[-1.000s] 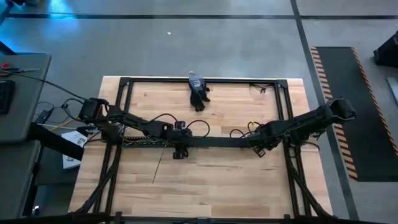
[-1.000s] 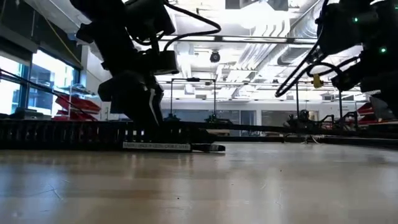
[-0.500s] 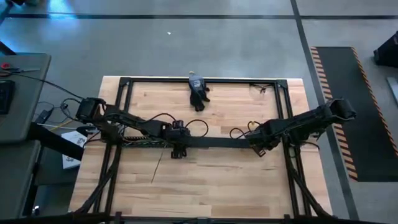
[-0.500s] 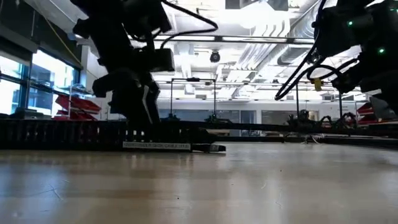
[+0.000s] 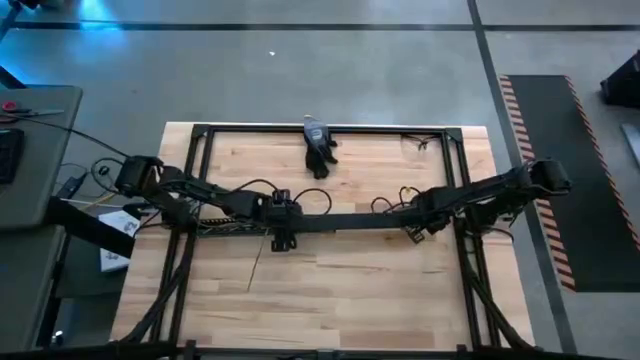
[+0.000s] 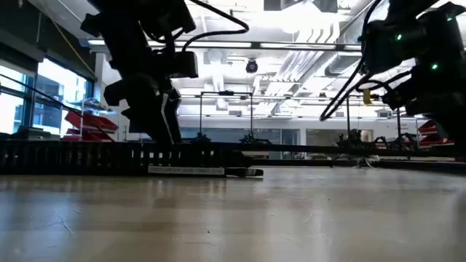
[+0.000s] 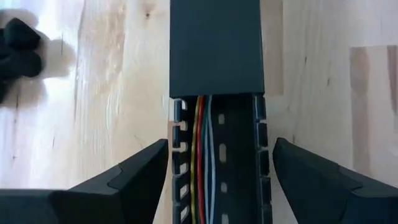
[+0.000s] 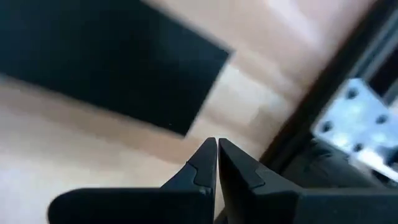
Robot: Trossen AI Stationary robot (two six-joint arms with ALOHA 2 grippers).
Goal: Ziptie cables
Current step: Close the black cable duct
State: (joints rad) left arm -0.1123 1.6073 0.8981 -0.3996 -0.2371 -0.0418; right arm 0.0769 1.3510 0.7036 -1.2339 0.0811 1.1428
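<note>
**Both arms shift along the duct; cables lie in the open channel**

Compared with a second ago, the left gripper (image 5: 281,240) has slid a little toward the left end of the long black duct (image 5: 340,222), and in the low view its dark body now stands further left and slightly higher above the comb edge. The right gripper (image 5: 410,234) has also shifted a little, and now sits just at the near edge of the duct's right part. The duct itself and the thin dark strip (image 5: 257,266) lying on the wooden surface (image 5: 340,300) have moved slightly.

In the left wrist view the left jaws stand wide, one finger (image 7: 140,174) on each side of the duct without touching it. Between them the cables (image 7: 202,162) run lengthwise inside the open channel: red, yellow, green and pale strands, disappearing under the flat black lid (image 7: 216,46) that covers the rest of the duct. In the right wrist view the right jaws are closed tip to tip, with nothing between them.

From above, the cables are hidden by the left arm and the lid. A dark object (image 5: 319,155) near the far edge of the surface cannot be made out. The low view shows only the duct's side, not its contents.
</note>
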